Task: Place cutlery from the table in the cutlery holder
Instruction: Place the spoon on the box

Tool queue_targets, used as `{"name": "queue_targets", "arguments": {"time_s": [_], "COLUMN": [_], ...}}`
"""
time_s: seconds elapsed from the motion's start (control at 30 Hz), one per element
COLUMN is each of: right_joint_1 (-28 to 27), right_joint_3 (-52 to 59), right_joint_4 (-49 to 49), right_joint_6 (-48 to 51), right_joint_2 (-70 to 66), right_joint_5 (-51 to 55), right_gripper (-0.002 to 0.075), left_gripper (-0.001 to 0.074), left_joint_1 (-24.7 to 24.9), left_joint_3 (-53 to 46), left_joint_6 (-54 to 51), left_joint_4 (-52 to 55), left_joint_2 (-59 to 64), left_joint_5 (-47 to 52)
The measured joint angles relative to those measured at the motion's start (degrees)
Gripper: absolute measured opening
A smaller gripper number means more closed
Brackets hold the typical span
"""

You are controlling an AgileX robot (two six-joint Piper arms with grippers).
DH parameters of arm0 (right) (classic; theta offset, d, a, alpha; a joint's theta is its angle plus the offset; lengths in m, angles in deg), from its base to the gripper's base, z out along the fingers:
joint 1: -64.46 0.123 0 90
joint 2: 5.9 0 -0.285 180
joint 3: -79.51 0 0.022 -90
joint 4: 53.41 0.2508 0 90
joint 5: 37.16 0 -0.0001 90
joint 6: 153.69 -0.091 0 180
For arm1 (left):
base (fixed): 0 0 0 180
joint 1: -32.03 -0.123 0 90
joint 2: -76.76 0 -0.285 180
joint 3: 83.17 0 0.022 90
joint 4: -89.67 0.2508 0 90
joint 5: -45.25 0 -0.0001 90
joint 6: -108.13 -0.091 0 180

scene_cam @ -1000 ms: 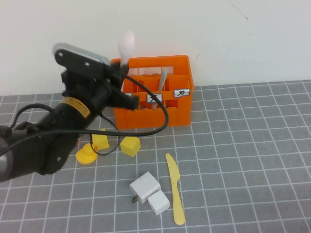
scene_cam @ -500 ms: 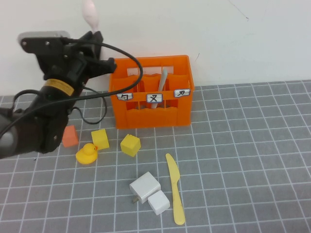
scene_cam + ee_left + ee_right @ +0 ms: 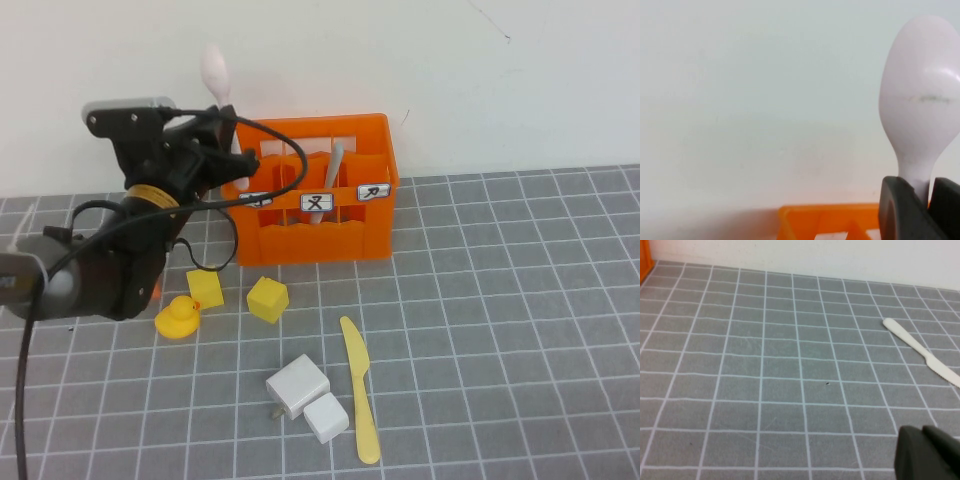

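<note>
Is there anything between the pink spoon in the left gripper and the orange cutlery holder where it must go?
Nothing visible blocks it. The left gripper, shut on the spoon, holds it bowl-up at the cutlery holder's left end. The fork stands in a middle compartment. The right gripper, shut, hangs over bare table.

My high camera looks down from the robot's side over the whole bench. The left wrist camera sits very near the pale pink spoon, facing the white wall. The right wrist camera looks low across the bench; it shares the orange cutlery holder's right end with the high view.
</note>
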Motion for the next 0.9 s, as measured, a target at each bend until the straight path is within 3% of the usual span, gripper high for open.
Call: {"name": "queue_targets", "arguments": {"time_s": [0.2, 0.43, 0.57, 0.67, 0.8, 0.9], "right_joint_1": [0.0, 0.0, 0.0, 0.0, 0.0, 0.0], "right_joint_3": [0.0, 0.0, 0.0, 0.0, 0.0, 0.0], "right_joint_4": [0.0, 0.0, 0.0, 0.0, 0.0, 0.0], "right_joint_6": [0.0, 0.0, 0.0, 0.0, 0.0, 0.0], "right_joint_2": [0.0, 0.0, 0.0, 0.0, 0.0, 0.0], "right_joint_5": [0.0, 0.0, 0.0, 0.0, 0.0, 0.0], "right_gripper": [-0.0003, -0.0003, -0.0003, -0.0003, -0.0003, -0.0003], "left_gripper": [0.012, 0.0393, 0.0439, 0.039, 0.0143, 0.0043], "left_joint_1": [0.0, 1.1, 1.33, 1.14, -1.21, -4.31], "left_joint_3": [1.5, 3.56, 3.56, 3.56, 3.26, 1.61], "left_joint_6": [-0.49, -0.97, -1.06, -1.06, 4.6, 17.06], "left_joint_4": [0.0, 0.54, 2.51, 7.35, 22.09, 36.76], "left_joint_2": [1.76, 1.52, -0.63, -4.37, -10.98, -16.83], "left_joint_5": [1.97, 5.19, 6.55, 9.33, 13.31, 14.02]}}
